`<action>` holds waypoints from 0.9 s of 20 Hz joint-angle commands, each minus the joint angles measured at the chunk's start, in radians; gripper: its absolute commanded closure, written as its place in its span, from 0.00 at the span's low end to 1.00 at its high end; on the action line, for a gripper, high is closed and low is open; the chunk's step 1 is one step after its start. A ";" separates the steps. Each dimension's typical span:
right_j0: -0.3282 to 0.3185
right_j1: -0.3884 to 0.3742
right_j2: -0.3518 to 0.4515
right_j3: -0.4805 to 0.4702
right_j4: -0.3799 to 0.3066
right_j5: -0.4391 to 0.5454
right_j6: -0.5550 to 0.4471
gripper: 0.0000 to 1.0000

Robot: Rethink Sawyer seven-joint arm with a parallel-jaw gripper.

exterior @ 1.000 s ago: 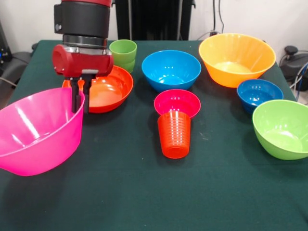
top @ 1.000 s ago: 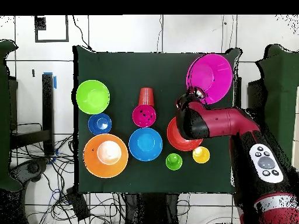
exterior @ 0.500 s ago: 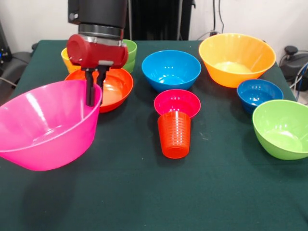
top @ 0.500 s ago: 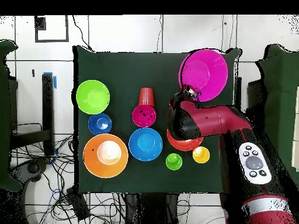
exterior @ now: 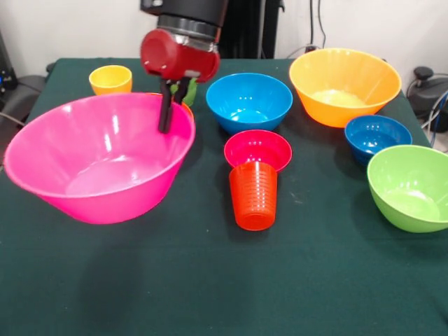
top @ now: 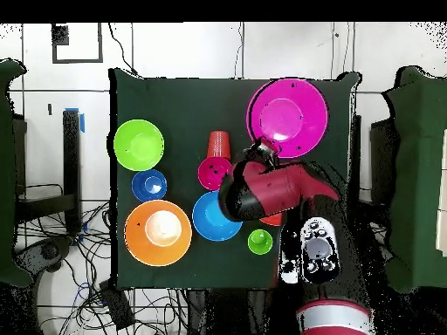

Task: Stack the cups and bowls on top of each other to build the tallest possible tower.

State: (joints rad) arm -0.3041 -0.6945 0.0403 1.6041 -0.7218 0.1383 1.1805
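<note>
Red arm (top: pixel 279 188), black wrist collar, slim black tool (exterior: pixel 169 105)

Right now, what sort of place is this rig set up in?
Most likely a robotics lab, not a home. A table under dark green cloth carries only bright plastic bowls and cups, the gripper holding the large pink bowl by its rim. In the overhead view, loose cables sprawl over a tiled floor.
</note>
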 commanded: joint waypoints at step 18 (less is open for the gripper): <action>0.379 0.063 -0.446 0.098 0.054 0.071 0.539 1.00</action>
State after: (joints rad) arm 0.0400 -0.6887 -0.3636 1.6312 -0.6987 0.1372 1.5372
